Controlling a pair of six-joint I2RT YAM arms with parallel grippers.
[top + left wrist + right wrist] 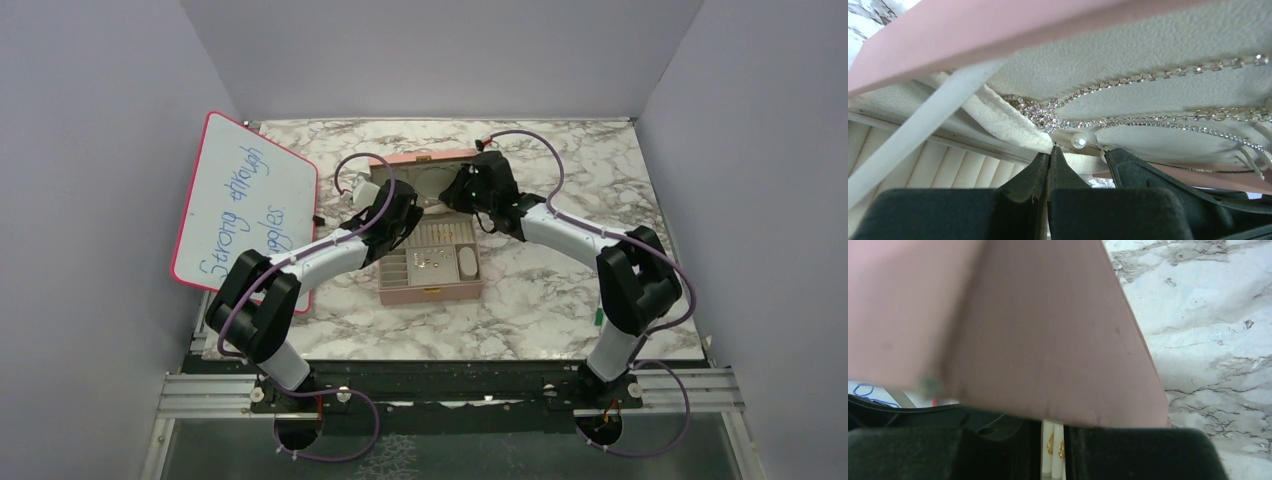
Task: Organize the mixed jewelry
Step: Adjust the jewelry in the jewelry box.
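The pink box (pixel 430 292) stands open, its lid (pixel 420 160) raised at the back. Tiny gold pieces of the mixed jewelry (pixel 432 262) lie in its cream compartments. Sparkling silver chains (pixel 1128 80) and a pearl (pixel 1079 140) hang against the lid's cream lining. My left gripper (pixel 1052 148) is shut, its tip pinching the lining's pocket edge just below the chains' knot (pixel 1035 111). My right gripper (pixel 455 190) holds a thin chain at the lid (pixel 1023 330), which hides its fingertips. Two gold rings (pixel 1050 444) on cream rolls show through the gap.
A whiteboard (pixel 245 200) with blue writing leans at the left of the marble table (pixel 560 290). A green marker pen (pixel 598 318) lies by the right arm's base. A white ribbon strap (pixel 923 125) runs from lid to box. One right finger (pixel 1138 165) rests beside my left jaws.
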